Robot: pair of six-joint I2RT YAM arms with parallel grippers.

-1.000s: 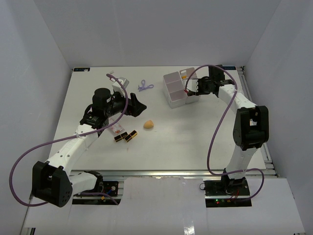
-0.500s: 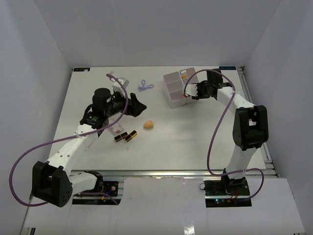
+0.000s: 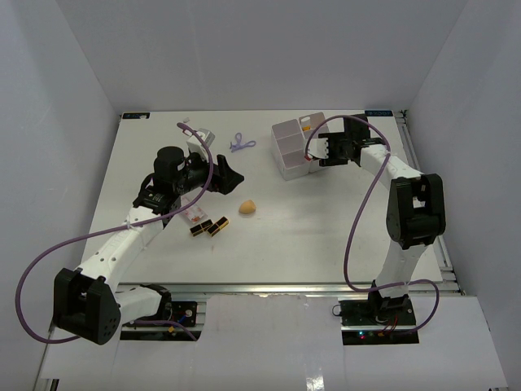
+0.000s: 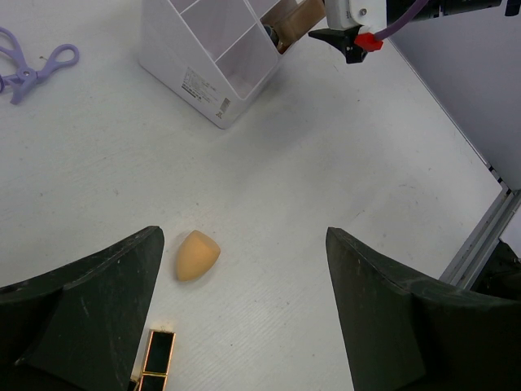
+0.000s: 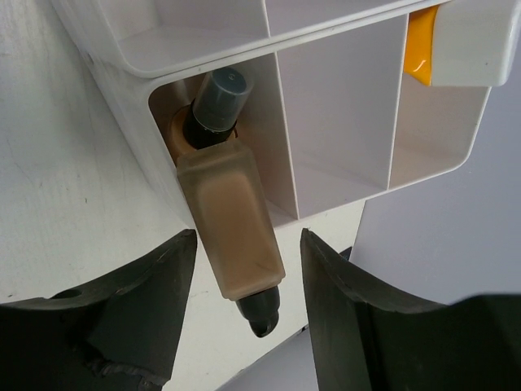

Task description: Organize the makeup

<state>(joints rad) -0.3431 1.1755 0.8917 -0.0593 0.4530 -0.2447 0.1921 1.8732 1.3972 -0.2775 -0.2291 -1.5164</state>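
Note:
My right gripper (image 3: 315,151) (image 5: 249,244) is open at the white six-compartment box (image 3: 291,147). Its jaws stand either side of a beige dark-capped bottle (image 5: 232,224) without touching it. The bottle sticks out of a compartment, and a second dark cap (image 5: 218,94) shows behind it. An orange white-capped tube (image 5: 420,45) lies in another compartment. My left gripper (image 3: 230,179) (image 4: 242,240) is open and empty above the table. A peach sponge (image 3: 247,207) (image 4: 197,254) lies below it, near its left jaw. Black-gold lipsticks (image 3: 209,227) (image 4: 156,358), a small clear pinkish item (image 3: 194,217) and a lilac clip (image 3: 241,144) (image 4: 32,65) lie on the table.
The box (image 4: 207,69) stands upright at the back, right of centre, its openings facing up. White walls enclose the table on three sides. A metal rail (image 4: 480,244) runs along the table's right edge.
My right wrist has shifted slightly by the box, and the beige bottle rests in its compartment. My left arm has not moved.

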